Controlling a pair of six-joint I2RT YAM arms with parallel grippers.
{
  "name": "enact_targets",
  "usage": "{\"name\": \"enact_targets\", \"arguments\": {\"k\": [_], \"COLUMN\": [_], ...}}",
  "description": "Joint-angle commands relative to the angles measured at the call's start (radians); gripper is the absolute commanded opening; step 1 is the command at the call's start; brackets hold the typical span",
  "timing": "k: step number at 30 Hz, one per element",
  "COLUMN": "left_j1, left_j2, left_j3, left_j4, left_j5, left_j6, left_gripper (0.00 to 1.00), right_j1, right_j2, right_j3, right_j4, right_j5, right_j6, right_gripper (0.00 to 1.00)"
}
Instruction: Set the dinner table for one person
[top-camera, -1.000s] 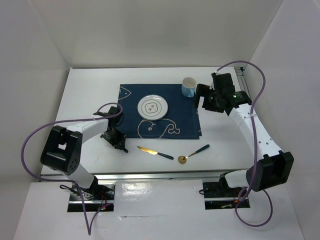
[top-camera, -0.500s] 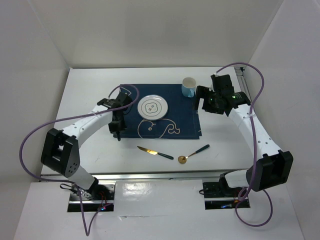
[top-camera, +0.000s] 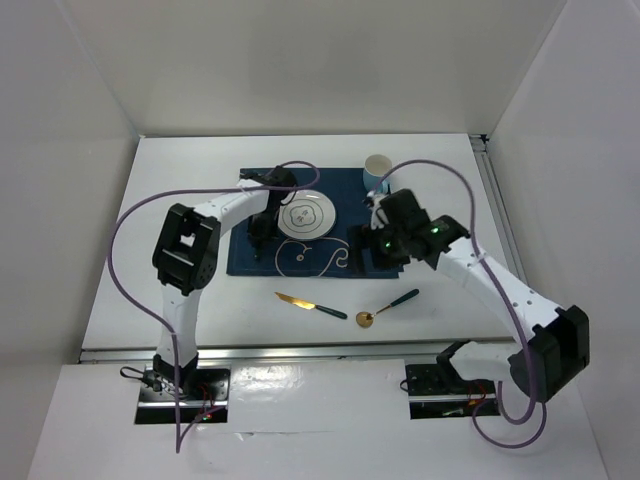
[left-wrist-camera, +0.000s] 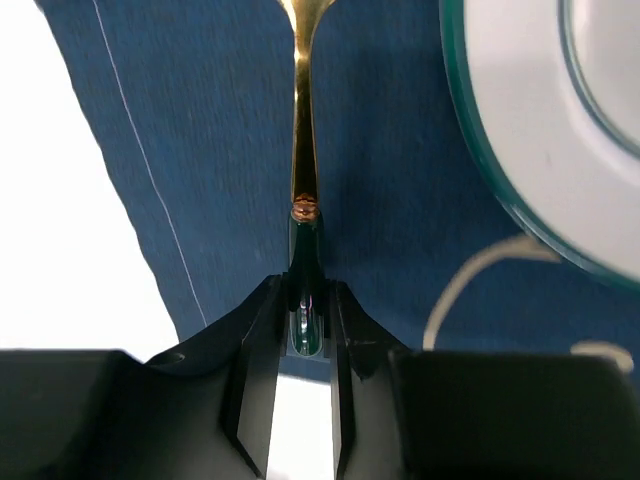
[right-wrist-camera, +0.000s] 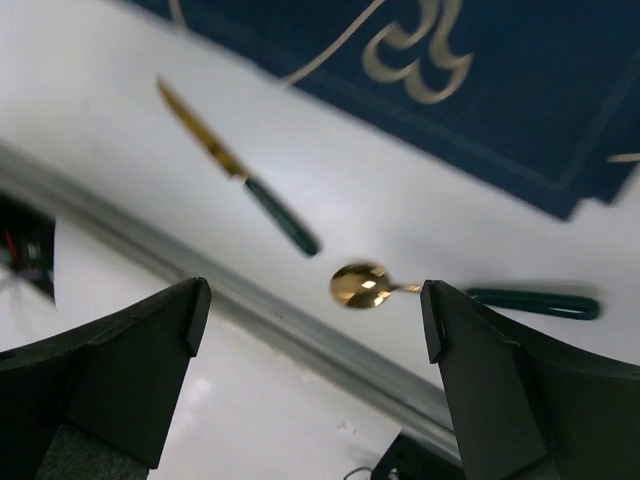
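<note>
the left hand (left-wrist-camera: 305, 290) is closed on the dark green handle of a slim gold utensil (left-wrist-camera: 303, 170). its head is cut off by the frame, so i cannot tell if it is a fork. the utensil's long axis runs straight out from the fingers along the left strip of the navy blue cloth placemat (top-camera: 238, 258) with white whale drawings, just beside the round white plate (top-camera: 305, 214) with a green rim. setting it down there looks like the step in hand. the right hand (right-wrist-camera: 312, 300) hangs wide open and empty over the flat white bench (top-camera: 200, 160), which carries everything. this hand is the nearer one to the gold-bladed knife (right-wrist-camera: 240, 175) and gold-bowled spoon (right-wrist-camera: 470, 293), which lie between placemat and front rail. count: one placemat, one plate, one white-and-blue cup (top-camera: 377, 172), one knife, one spoon, one held utensil.
</note>
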Motion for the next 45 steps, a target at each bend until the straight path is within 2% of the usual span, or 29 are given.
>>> {"name": "enact_targets", "arguments": {"k": [1,3,6,10,15,24,27,31,32,34,35,36,39,40,45], "left_j1": [0.021,0.031,0.042,0.065,0.074,0.074,0.074,0.074,0.074,0.074,0.074,0.074,0.074,0.074,0.074], "left_j2": [0.027,0.045,0.07,0.09,0.142,0.185,0.185,0.174,0.159,0.133,0.121,0.095,0.059,0.049,0.024], "left_j3": [0.062,0.087,0.109,0.128,0.203,0.259,0.259,0.279,0.292,0.303,0.303,0.32,0.371,0.388,0.556], "left_j4": [-0.03,-0.03,-0.03,-0.007,-0.034,-0.055,-0.073,-0.128,-0.139,-0.151,-0.171,-0.18,-0.209,-0.22,-0.3], "left_j5": [-0.004,0.008,0.008,0.067,0.068,0.077,0.077,0.068,0.068,0.059,0.059,0.059,0.068,0.058,0.025], "left_j6": [0.051,0.051,0.051,0.042,0.051,0.04,0.031,0.02,0.011,0.002,-0.01,-0.01,-0.01,-0.01,0.002], "left_gripper": [0.0,0.0,0.0,0.0,0.0,0.0,0.1,0.27,0.39,0.42,0.48,0.49,0.51,0.57,0.58], "right_j1": [0.161,0.273,0.385,0.467,0.517,0.539,0.539,0.539,0.539,0.548,0.548,0.557,0.566,0.566,0.566], "right_j2": [0.012,0.025,0.077,0.173,0.238,0.382,0.414,0.439,0.448,0.457,0.457,0.457,0.444,0.425,0.344], "right_j3": [-0.071,-0.131,-0.153,-0.176,-0.176,-0.142,-0.131,-0.131,-0.131,-0.131,-0.131,-0.131,-0.121,-0.11,-0.047], "right_j4": [0.085,0.123,0.168,0.235,0.313,0.324,0.335,0.359,0.36,0.37,0.37,0.37,0.347,0.329,0.232], "right_j5": [0.018,0.079,0.174,0.226,0.266,0.352,0.366,0.366,0.357,0.357,0.357,0.357,0.357,0.357,0.403], "right_j6": [0.041,0.059,0.102,0.114,0.092,0.05,0.041,0.032,0.032,0.032,0.022,0.022,-0.001,-0.01,0.01], "right_gripper": [1.0,0.97,0.85,0.77,0.76,0.71,0.68,0.56,0.47,0.38,0.34,0.25,0.13,0.07,0.0]}}
